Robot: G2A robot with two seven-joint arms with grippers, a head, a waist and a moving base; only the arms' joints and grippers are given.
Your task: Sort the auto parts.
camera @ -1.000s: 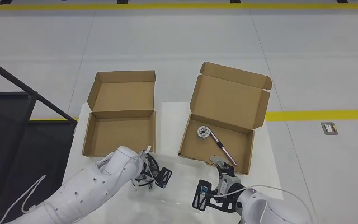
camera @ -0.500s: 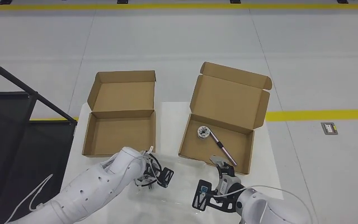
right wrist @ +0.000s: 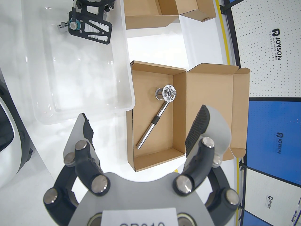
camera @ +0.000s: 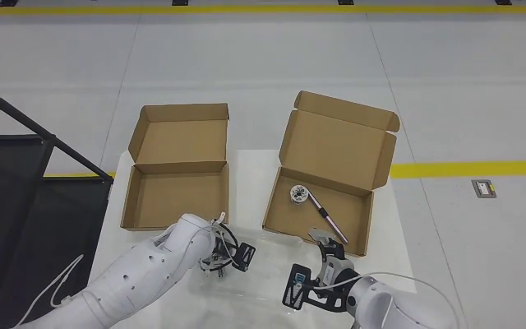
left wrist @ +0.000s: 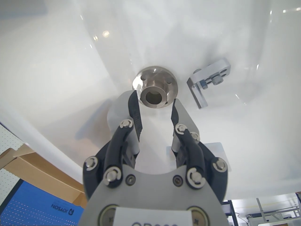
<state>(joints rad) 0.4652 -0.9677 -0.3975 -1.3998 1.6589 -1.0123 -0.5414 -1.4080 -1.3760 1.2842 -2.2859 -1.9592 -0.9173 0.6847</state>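
Observation:
A round metal flange hub lies on the floor of a clear plastic bin, with a small aluminium bracket beside it. My left gripper is open low in the bin, one fingertip on each side of the hub's collar. Seen from above, it hangs just in front of the left cardboard box. My right gripper is open and holds nothing. It sits above the table at the near end of the right cardboard box, close to the front edge.
The right box holds a round silver part and a metal rod. Both boxes have their lids standing open at the back. A strip of bare white table lies between them.
The left gripper has shifted a little to the right inside the bin. The right arm has stayed still.

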